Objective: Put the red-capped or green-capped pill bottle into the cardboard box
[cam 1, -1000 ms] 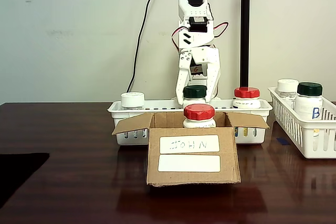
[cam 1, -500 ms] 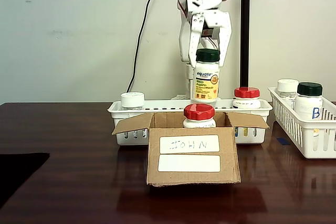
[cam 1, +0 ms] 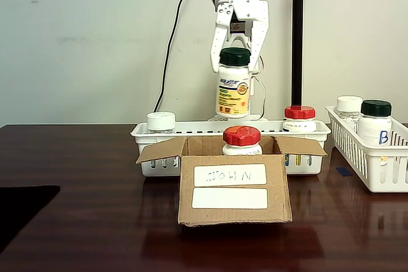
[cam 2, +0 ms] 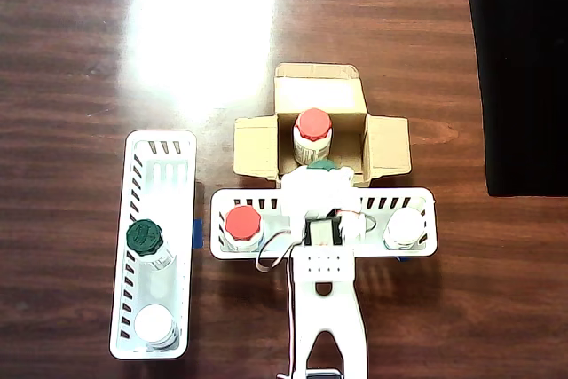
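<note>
Above the white basket (cam 1: 191, 130), the pill bottle (cam 1: 233, 84) hangs upright, its green cap clamped between the fingers of the gripper (cam 1: 236, 55). Just in front of that basket stands the open cardboard box (cam 1: 231, 189), containing a red-capped bottle (cam 1: 241, 141).

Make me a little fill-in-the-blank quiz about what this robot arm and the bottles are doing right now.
1. The gripper holds the pill bottle by its dark ____ cap.
2. Inside the cardboard box stands a bottle with a ____ cap.
3. The box's upper label reads ____.
4. The side basket holds a bottle marked with the letter ____.

Missing words: green; red; JOHN; B
</note>
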You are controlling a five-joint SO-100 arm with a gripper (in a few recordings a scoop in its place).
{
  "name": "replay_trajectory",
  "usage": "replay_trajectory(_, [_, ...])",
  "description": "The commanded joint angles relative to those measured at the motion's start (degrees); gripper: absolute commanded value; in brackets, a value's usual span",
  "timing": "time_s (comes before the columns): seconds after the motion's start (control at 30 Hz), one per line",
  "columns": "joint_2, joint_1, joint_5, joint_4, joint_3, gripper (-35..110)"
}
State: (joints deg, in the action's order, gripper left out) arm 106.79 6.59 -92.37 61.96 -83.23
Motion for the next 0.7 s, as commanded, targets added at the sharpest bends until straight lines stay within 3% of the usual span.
replay_trajectory(0.0, [-2.5,1.6,0.0,0.5,12.3,0])
replay_trajectory(0.27, [-15.3,2.5,1.1,2.0,27.2,0])
replay_trajectory(0.67, [-23.7,4.5,0.2,-4.1,29.3,0])
